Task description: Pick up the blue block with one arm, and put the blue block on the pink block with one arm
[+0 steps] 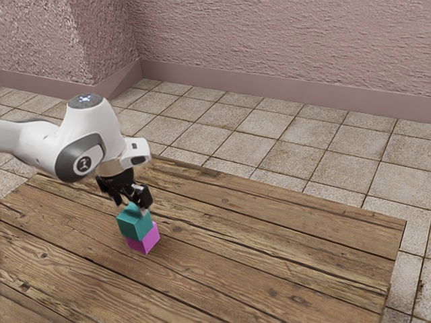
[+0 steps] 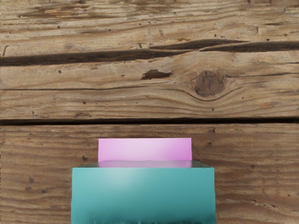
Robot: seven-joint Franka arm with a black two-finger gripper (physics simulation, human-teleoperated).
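Observation:
The blue block, teal in shade, sits on top of the pink block, a little askew, on the wooden table. My gripper comes down from above, and its black fingers hold the blue block's upper part from two sides. In the wrist view the blue block lies just under my hand. A strip of the pink block shows beyond its far edge.
Wooden planks run across the table, with a dark knot ahead of the blocks. The table's far edge meets a tiled floor backed by a pink wall. Bare planks extend toward the exterior view's right.

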